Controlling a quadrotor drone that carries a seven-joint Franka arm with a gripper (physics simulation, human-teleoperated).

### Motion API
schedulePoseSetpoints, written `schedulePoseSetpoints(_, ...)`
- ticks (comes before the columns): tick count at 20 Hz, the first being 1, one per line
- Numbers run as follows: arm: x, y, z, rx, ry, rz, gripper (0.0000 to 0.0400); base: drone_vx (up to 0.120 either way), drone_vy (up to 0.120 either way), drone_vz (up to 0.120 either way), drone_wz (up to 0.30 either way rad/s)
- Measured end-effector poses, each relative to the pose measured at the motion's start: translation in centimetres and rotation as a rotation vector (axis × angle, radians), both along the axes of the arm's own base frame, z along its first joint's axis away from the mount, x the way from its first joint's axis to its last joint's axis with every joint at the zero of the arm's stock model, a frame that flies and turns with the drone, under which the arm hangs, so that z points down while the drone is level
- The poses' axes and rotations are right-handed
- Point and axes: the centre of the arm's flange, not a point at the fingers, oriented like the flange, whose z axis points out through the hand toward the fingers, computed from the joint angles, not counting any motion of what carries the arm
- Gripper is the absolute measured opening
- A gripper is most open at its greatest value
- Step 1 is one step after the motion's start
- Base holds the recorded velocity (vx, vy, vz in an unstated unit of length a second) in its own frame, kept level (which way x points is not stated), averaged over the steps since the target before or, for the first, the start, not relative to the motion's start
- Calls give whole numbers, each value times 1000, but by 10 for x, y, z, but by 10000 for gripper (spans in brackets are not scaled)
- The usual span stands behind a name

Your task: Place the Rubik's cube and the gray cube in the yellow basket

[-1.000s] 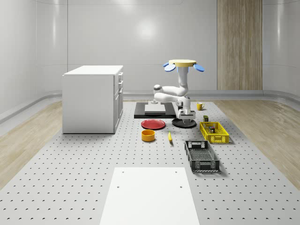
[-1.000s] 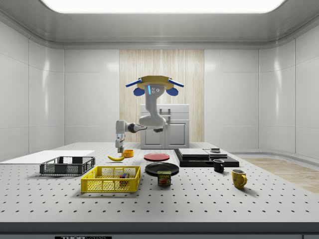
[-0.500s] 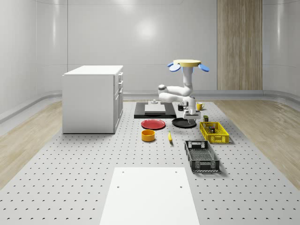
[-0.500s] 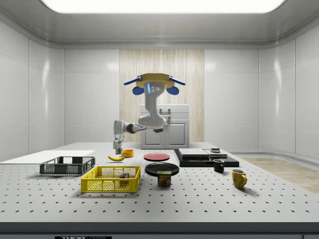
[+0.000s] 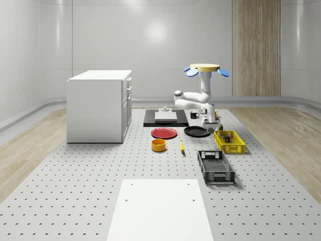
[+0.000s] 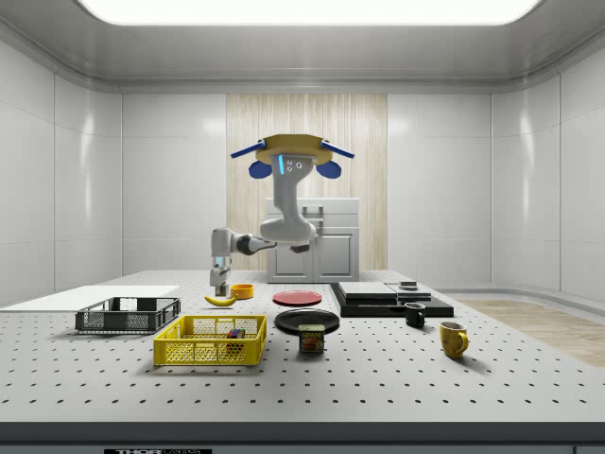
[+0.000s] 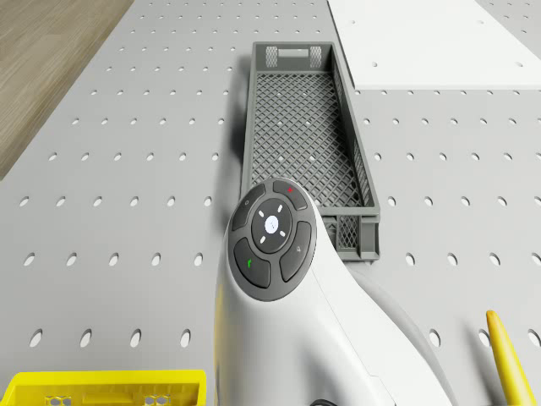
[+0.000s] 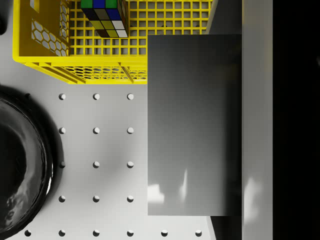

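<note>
Care is what this step needs. The claw (image 6: 218, 291) seems to be clenched on the gray cube (image 8: 195, 125), though its fingers are hard to make out. It hangs over the bare bench (image 8: 112, 150) between the plate (image 8: 20, 165) and the basket (image 8: 75, 62), just short of the rim. The Rubik's cube (image 8: 106, 17) lies inside the basket. The drone (image 5: 205, 68) looks down on the gray crate. The robot should carry the gray cube past the rim, beside the Rubik's cube, go low, then let go.

yellow basket (image 8: 75, 65), multicoloured Rubik's cube (image 8: 107, 17), gray cube (image 8: 192, 125)
</note>
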Motion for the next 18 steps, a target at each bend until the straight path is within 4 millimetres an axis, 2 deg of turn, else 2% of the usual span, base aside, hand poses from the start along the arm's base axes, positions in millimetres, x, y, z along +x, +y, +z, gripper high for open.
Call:
schedulePoseSetpoints(12,0,0,0,0,0,0,250,0,120,0,0)
schedulePoseSetpoints(15,0,0,0,0,0,0,250,0,120,-93,0)
schedulePoseSetpoints(18,0,0,0,0,0,0,250,0,120,-13,0)
